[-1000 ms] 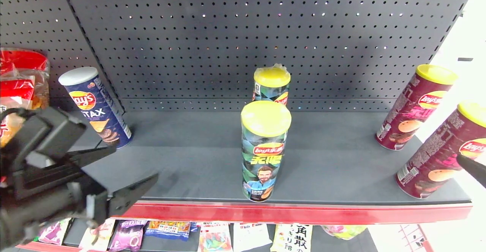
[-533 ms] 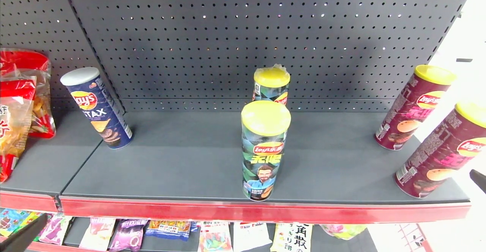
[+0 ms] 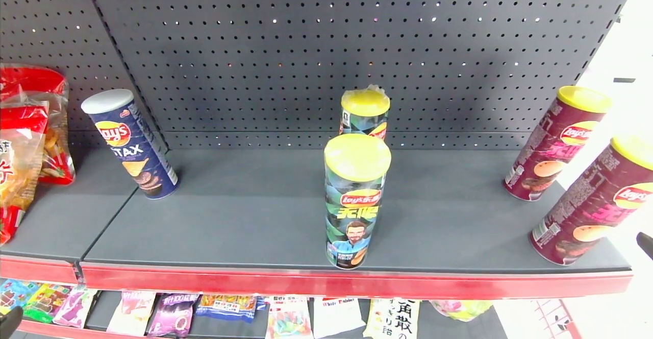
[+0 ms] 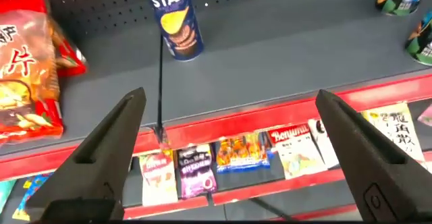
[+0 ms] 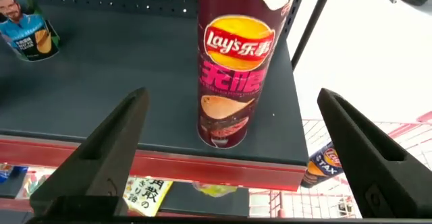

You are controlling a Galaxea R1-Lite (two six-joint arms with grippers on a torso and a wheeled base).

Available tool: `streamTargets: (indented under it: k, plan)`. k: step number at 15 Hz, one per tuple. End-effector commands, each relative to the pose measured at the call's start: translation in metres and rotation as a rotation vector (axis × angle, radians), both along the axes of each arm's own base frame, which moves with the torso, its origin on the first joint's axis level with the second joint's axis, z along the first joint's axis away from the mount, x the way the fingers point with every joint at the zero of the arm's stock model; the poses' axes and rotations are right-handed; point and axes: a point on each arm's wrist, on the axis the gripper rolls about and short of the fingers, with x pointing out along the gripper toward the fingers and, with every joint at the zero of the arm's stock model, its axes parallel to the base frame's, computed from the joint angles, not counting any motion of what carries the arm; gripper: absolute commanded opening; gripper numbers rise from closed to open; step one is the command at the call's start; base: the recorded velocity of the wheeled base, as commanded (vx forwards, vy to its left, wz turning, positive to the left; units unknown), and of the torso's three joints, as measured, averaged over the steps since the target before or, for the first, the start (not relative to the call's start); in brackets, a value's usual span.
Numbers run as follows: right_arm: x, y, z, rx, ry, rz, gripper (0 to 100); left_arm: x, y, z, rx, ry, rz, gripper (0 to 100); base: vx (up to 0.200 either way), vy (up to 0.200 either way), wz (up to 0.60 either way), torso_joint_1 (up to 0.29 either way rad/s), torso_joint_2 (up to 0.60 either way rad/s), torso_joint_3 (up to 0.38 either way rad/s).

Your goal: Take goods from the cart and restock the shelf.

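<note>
On the grey shelf (image 3: 245, 216) stand a blue can (image 3: 130, 145) at the left, two green cans with yellow lids (image 3: 355, 201) in the middle, and two maroon cans (image 3: 558, 142) at the right. My left gripper (image 4: 229, 156) is open and holds nothing. It hangs below and in front of the shelf's red front edge (image 4: 270, 113), with the blue can (image 4: 172, 18) beyond it. My right gripper (image 5: 229, 156) is open too, facing the front maroon can (image 5: 236, 69) from a short way off. A blue can (image 5: 322, 164) lies in the red wire cart (image 5: 391, 133) below.
Red snack bags (image 3: 25, 135) fill the shelf's left end. Small packets (image 3: 224, 311) lie on the lower shelf. The perforated back panel (image 3: 306, 48) closes the rear. Bare shelf lies between the blue can and the green cans, and between the green and maroon cans.
My left gripper has moved from in front of the shelf's left part to the head view's bottom corner. The right gripper's tip has sunk a little at the right edge.
</note>
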Motion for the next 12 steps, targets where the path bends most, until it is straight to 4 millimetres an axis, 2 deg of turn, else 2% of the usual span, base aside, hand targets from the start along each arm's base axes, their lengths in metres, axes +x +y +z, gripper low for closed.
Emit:
streamTargets:
  k: [1,7,11,12]
  plan:
    - [0.0003,-0.0001,-0.0002,-0.002,0.001,0.000,100,-0.0009,0.0004,0.0004,-0.002,-0.006,0.003,100,-0.200,0.000,0.00,0.007,0.00,-0.002]
    - [-0.0008,0.0003,-0.0053,-0.017,0.013,0.003,100,-0.0010,0.0004,-0.0019,0.000,0.000,0.001,100,-0.200,0.000,0.00,0.000,0.00,0.002]
    - [-0.0011,0.0006,-0.0079,-0.015,0.020,0.008,100,-0.0012,0.0005,-0.0023,-0.001,0.000,0.005,100,0.000,0.000,0.00,0.000,0.00,0.000]
    - [-0.0011,0.0006,-0.0088,-0.016,0.023,0.008,100,-0.0014,0.0006,-0.0027,-0.003,0.000,0.006,100,0.000,-0.200,0.00,0.017,0.01,-0.002]
